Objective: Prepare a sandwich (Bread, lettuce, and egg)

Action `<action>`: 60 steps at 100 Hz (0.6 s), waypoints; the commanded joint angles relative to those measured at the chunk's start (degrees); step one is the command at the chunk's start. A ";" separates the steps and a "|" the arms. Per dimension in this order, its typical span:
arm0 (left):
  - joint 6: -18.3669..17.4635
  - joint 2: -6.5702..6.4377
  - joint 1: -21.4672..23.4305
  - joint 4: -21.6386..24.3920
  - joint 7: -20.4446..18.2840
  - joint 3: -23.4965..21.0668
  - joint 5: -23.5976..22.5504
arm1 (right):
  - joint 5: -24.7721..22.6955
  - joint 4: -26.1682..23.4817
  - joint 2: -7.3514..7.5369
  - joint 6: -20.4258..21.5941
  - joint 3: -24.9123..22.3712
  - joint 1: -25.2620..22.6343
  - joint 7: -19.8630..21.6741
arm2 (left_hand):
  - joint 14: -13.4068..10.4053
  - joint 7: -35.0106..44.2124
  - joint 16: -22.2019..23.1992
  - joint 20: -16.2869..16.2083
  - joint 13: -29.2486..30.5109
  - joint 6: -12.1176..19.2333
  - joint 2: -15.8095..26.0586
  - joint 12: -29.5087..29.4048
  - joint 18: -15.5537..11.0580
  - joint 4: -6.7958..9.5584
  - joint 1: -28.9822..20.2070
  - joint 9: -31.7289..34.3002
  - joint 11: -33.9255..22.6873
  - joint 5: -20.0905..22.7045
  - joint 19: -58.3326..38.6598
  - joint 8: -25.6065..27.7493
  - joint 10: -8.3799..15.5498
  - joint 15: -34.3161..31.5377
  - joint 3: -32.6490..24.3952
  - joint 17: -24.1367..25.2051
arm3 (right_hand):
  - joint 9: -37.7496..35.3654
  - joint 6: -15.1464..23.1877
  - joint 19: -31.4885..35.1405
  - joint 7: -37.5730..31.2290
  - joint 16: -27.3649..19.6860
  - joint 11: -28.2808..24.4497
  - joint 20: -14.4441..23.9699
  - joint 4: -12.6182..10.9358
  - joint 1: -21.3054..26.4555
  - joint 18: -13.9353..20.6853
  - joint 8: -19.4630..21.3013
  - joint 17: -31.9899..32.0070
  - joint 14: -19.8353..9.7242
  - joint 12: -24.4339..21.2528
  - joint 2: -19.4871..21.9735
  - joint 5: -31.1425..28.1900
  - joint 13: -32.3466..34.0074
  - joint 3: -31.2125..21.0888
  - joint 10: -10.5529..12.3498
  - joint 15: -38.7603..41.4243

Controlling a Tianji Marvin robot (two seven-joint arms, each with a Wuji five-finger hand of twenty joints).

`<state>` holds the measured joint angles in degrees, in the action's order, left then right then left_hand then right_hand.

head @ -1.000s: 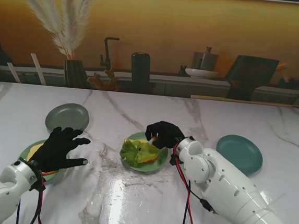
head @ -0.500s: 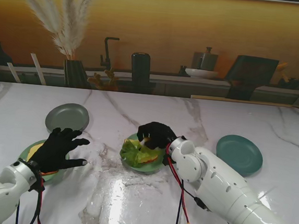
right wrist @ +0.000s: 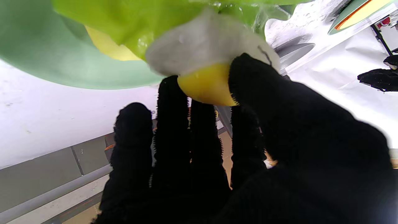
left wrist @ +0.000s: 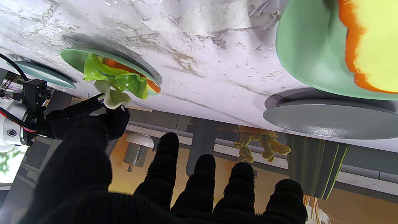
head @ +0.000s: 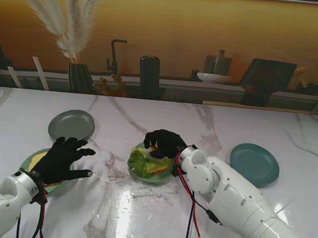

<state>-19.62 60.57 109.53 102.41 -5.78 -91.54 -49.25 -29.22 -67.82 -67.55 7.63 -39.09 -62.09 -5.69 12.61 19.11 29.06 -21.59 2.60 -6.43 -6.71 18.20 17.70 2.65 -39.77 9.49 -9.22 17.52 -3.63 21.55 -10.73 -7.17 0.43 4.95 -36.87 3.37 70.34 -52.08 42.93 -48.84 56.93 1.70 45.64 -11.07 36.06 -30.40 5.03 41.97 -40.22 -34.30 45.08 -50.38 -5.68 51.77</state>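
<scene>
Green plates: two; right hand (head: 164, 143) pinches one egg (right wrist: 207, 81) (over lettuce (head: 141, 162)); left hand (head: 62, 159) spread, empty.

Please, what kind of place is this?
Probably a staged kitchen: a marble table with plates and a sandwich, before what looks like a printed backdrop showing a faucet and pot.

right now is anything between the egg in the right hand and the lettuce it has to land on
Nothing visible is in the way. The right hand holds the egg in its fingers, and the egg is already right against the lettuce on the middle plate. The left hand hovers open over the other bread plate, well off to the left.
</scene>
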 commanded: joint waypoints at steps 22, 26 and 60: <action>0.51 0.02 -0.11 -0.15 0.06 0.25 -0.10 | -0.15 -0.85 -0.09 1.74 -0.02 -0.68 2.12 | -1.38 0.27 0.15 0.37 -0.45 0.18 0.93 -0.39 0.23 -0.12 -1.70 -0.03 -0.41 0.59 0.86 0.44 -0.20 -0.59 -0.19 0.11 | 5.72 -2.46 -0.40 13.63 -1.95 4.32 3.49 -4.11 -7.05 -3.05 4.38 7.29 -3.33 -4.02 7.73 0.71 -6.25 11.61 1.87 -5.11; 0.49 0.01 -0.13 -0.16 0.07 0.26 -0.12 | -0.37 -0.91 0.03 1.93 -0.03 -0.72 2.27 | -1.35 0.26 0.14 0.40 -0.49 0.13 0.94 -0.39 0.23 -0.12 -1.73 -0.02 -0.43 0.56 0.87 0.44 -0.19 -0.58 -0.19 0.10 | 6.00 -2.29 -0.58 14.62 -2.13 4.83 3.71 -3.82 -7.80 -3.22 4.42 8.06 -3.31 -4.16 7.88 0.69 -6.86 12.49 1.92 -5.78; 0.16 0.05 -0.30 -0.37 0.46 0.23 -0.21 | -3.09 -4.11 1.43 3.64 -2.40 -2.85 3.08 | -1.37 0.08 0.16 0.54 -0.35 0.41 0.60 -0.45 0.31 -0.23 -1.07 -0.02 -0.49 0.15 0.87 0.36 -0.15 -0.76 0.06 0.07 | 9.82 -4.36 -7.78 28.40 -8.49 14.47 2.13 -0.79 -14.75 -7.15 -1.14 16.18 -1.84 -10.08 11.10 3.18 -12.80 15.50 -0.07 -17.86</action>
<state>-19.73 60.54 109.24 102.09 -5.56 -91.27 -49.42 -30.90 -69.75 -66.02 10.36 -40.56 -63.57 -2.74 12.62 19.11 29.07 -21.59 2.60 -6.43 -6.71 18.20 17.70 2.65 -39.77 9.50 -9.28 17.51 -3.63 21.55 -10.73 -7.17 0.43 4.95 -29.66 -0.21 65.38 -26.83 37.25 -37.39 59.70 -0.48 33.19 -16.37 36.99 -16.44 3.23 34.21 -30.32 -32.91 34.56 -35.98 -5.12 36.57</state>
